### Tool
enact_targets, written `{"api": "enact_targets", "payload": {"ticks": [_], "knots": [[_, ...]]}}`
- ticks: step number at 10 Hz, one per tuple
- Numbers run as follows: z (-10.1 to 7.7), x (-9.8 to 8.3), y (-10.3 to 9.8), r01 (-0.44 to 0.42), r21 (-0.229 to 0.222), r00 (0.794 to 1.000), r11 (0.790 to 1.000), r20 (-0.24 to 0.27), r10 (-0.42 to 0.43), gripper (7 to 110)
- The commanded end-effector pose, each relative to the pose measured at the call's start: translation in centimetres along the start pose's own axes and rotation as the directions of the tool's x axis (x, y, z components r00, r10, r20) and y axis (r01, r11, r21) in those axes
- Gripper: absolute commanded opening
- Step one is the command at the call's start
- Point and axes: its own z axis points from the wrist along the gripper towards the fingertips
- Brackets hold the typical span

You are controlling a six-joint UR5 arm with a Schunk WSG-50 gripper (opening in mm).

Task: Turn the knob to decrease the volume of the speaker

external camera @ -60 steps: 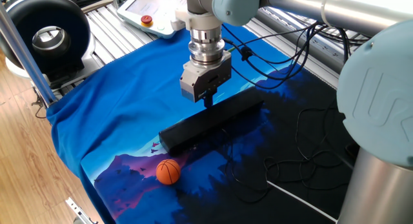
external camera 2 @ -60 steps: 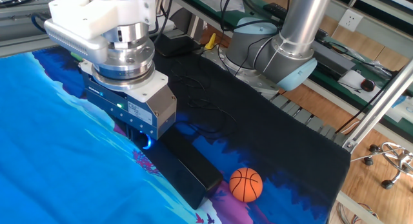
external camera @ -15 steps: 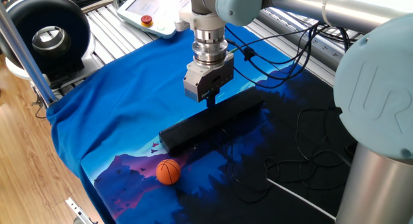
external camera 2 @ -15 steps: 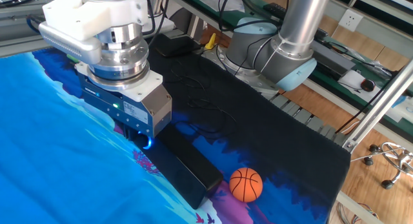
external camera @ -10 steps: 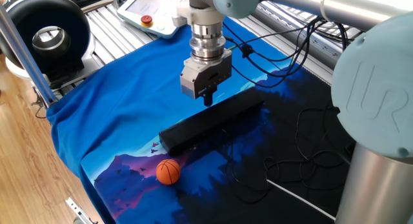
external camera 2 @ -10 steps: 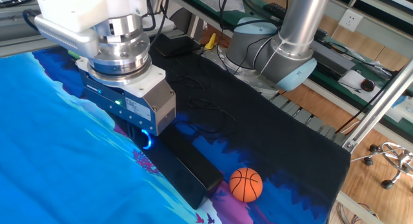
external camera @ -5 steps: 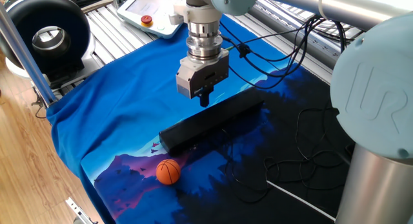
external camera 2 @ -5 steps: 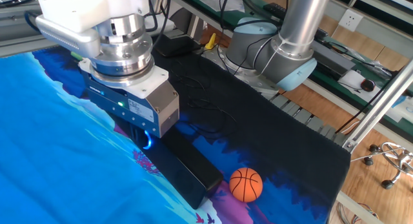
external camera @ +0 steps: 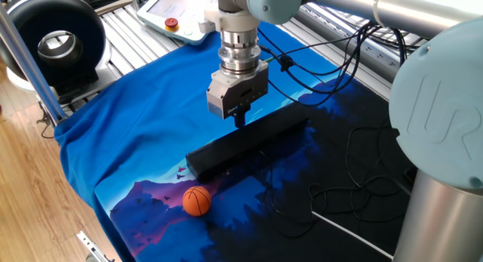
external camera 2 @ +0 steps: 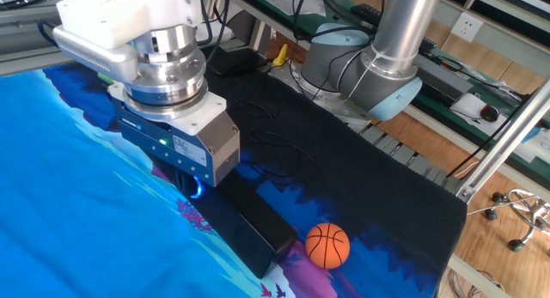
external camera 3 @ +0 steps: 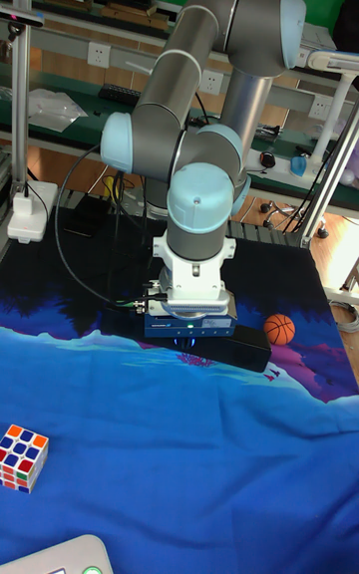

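The speaker (external camera: 260, 138) is a long matte-black bar lying on the blue cloth, also seen as the speaker (external camera 2: 251, 222) and the speaker (external camera 3: 249, 347). My gripper (external camera: 240, 120) points down at a slight tilt onto the bar's top near its middle. Its dark fingers are pressed close together. The knob is hidden between and under them. In the other fixed view the gripper (external camera 2: 194, 190) shows a blue glow at its base and its body covers the far end of the bar. From the tall fixed view the gripper (external camera 3: 188, 340) stands in front of the bar.
A small orange ball (external camera: 196, 201) lies near the bar's near end. A big black ring-shaped device (external camera: 53, 40) stands at the back left, with a white pendant (external camera: 175, 13) behind. Thin black cables (external camera: 355, 179) trail on the right. A colour cube (external camera 3: 22, 456) sits on the cloth.
The gripper body has turned a little about its vertical axis while staying down on the speaker's top. The speaker and the ball have not moved.
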Motion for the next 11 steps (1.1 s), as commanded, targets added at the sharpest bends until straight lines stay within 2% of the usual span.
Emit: {"api": "enact_targets", "payload": {"ticks": [1,8,11], "knots": [[0.2,0.1,-0.5,-0.003,0.009,1.000,1.000,0.002,0.003,7],[0.9,0.2,-1.8,0.015,0.019,1.000,1.000,0.008,-0.015,7],[0.7,0.1,-1.2,0.014,0.002,1.000,1.000,0.010,-0.014,7]]}}
